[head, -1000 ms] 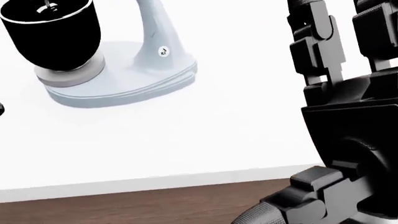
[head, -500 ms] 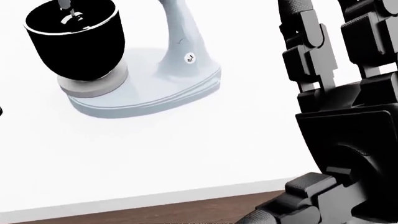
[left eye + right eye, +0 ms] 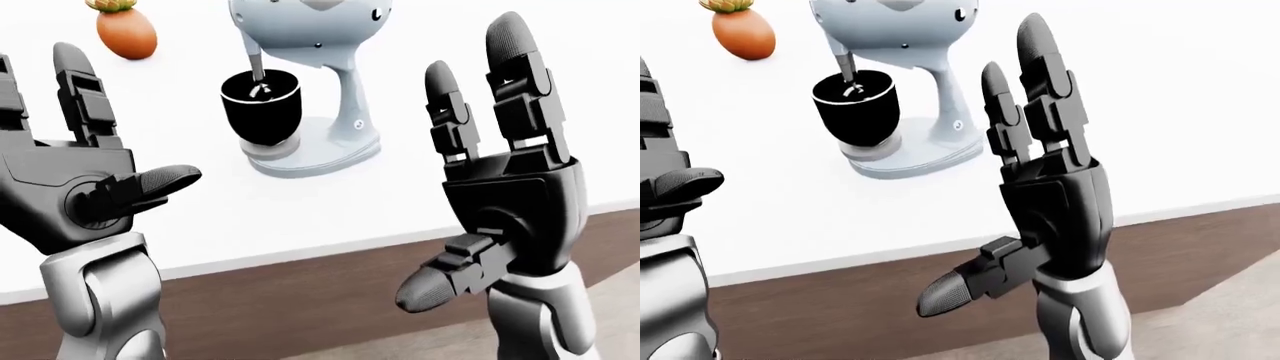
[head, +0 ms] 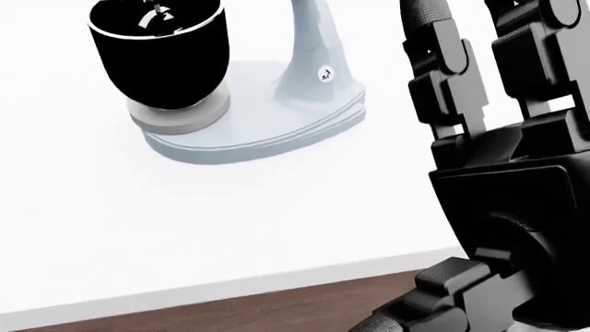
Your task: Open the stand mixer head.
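Note:
A pale blue-grey stand mixer (image 3: 345,112) stands on the white counter (image 3: 300,210), its head (image 3: 305,19) down over a black bowl (image 3: 261,106) with the beater shaft in it. In the head view the bowl (image 4: 158,52) and mixer base (image 4: 258,138) sit at the top left. My right hand (image 3: 490,180) is open, fingers pointing up, raised to the right of the mixer and nearer the camera. My left hand (image 3: 90,172) is open at the left, also raised and apart from the mixer. Neither hand touches anything.
An orange, pot-like object (image 3: 126,30) with a green top stands at the top left of the counter. The counter's white edge (image 3: 300,251) runs above a dark brown cabinet face (image 3: 300,300). A pale floor shows at the bottom right.
In the head view the mixer and bowl have shifted to the right and slightly down, and the counter edge with them; the camera has moved. My right hand stays raised and open.

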You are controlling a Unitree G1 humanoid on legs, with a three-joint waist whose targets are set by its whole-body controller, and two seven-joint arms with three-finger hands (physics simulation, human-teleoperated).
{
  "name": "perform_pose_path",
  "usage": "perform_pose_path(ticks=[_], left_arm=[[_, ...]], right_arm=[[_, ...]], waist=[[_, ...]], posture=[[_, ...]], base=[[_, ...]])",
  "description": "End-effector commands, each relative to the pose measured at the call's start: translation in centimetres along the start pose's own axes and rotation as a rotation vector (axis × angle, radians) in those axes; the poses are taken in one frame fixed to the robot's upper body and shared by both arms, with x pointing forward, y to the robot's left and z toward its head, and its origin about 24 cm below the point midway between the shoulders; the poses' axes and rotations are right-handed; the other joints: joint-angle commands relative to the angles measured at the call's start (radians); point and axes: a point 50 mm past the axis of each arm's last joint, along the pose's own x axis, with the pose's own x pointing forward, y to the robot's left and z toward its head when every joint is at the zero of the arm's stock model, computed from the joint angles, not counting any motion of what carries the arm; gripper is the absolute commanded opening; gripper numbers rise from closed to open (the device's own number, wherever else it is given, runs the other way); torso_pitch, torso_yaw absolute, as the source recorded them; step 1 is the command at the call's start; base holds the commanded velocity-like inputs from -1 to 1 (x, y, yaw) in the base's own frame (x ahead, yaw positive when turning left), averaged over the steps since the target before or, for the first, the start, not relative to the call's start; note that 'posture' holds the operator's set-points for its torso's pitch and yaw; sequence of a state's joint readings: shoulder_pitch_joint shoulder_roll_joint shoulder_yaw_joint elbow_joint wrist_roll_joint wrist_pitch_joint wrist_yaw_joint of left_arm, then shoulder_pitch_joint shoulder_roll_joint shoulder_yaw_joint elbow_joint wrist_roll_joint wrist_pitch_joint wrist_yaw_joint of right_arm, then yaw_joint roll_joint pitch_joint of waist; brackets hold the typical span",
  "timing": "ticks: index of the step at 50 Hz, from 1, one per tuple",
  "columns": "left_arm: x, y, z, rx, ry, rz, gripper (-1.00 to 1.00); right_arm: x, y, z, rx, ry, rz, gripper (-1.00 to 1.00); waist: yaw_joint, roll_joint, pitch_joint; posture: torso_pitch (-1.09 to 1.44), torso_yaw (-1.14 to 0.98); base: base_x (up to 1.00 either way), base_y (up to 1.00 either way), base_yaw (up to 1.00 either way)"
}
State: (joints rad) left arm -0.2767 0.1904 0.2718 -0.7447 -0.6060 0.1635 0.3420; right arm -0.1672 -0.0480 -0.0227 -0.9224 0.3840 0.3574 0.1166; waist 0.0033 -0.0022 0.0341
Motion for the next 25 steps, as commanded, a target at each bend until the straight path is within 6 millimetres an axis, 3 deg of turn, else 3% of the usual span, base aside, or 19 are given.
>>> perform_pose_path(ticks=[1,4,10,25], left_arm=[[0.15,-0.55,0.98,-0.008,-0.059,-0.034,0.99],[0.32,-0.55,0.8,0.002,-0.052,-0.032,0.99],[0.29,-0.49,0.84,0.005,-0.055,-0.033,0.99],[0.31,-0.43,1.02,0.006,-0.06,-0.031,0.99]], right_arm=[[0.15,0.26,0.92,-0.01,-0.059,0.018,1.0],[0.18,0.19,0.8,-0.012,-0.055,0.016,1.0],[0.25,0.25,0.66,-0.009,-0.051,0.019,1.0],[0.23,0.28,0.49,-0.006,-0.042,0.019,1.0]], waist=[[0.0,0.004,-0.015],[0.0,0.008,-0.02],[-0.002,0.01,-0.054],[-0.002,0.013,-0.174]], posture=[[0.0,0.0],[-0.01,0.0],[-0.07,0.0],[-0.22,0.0]], base=[[0.0,0.0,0.0],[0.0,0.0,0.0],[0.0,0.0,0.0],[0.0,0.0,0.0]])
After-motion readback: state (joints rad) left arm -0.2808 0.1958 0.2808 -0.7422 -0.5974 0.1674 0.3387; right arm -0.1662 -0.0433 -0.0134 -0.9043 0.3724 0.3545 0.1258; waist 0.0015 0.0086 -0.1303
